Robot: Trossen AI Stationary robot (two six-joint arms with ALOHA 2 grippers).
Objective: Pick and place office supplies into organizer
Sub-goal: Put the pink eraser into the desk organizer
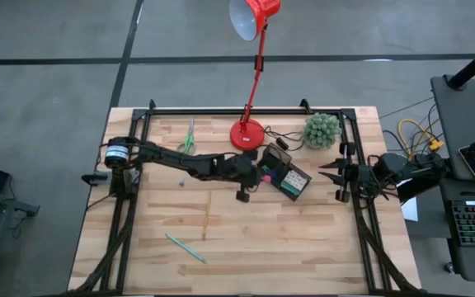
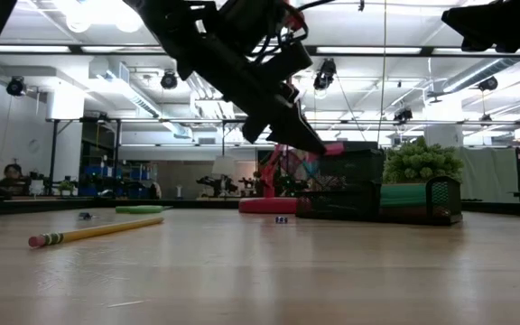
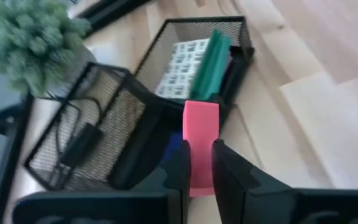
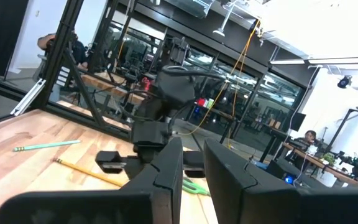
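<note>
Pink is what's popping here: the pink sticky-note pad (image 3: 201,146), a flat smooth rectangle, is getting pinched between the two dark fingers (image 3: 178,168) of the left gripper (image 1: 258,175), which is hovering right over the organizer (image 1: 285,176). That organizer is a black wire-mesh tray with compartments, sitting slightly crooked on the pale wood-plank desk (image 1: 303,247), just in front of the round red lamp base (image 1: 247,134) and near the fuzzy green ball plant (image 1: 322,129). From the left wrist camera, one mesh compartment is already holding a pale patterned block (image 3: 182,59) with rows of tiny dark print, way too small to read, plus a green slab-shaped piece (image 3: 211,65) leaning against it. Something blue is peeking out next to the pad, but I can't tell what it is.

Rest of the supplies are sitting out on the desk: yellow pencil (image 1: 206,216) with a pink eraser roughly mid-desk, teal pen (image 1: 185,247) lying diagonally nearer the front edge, green-handled scissors (image 1: 189,138) at the back left.

Right gripper (image 1: 336,175) is parked at the right edge of the desk, well apart from the organizer, with its fingers nearly closed.
</note>
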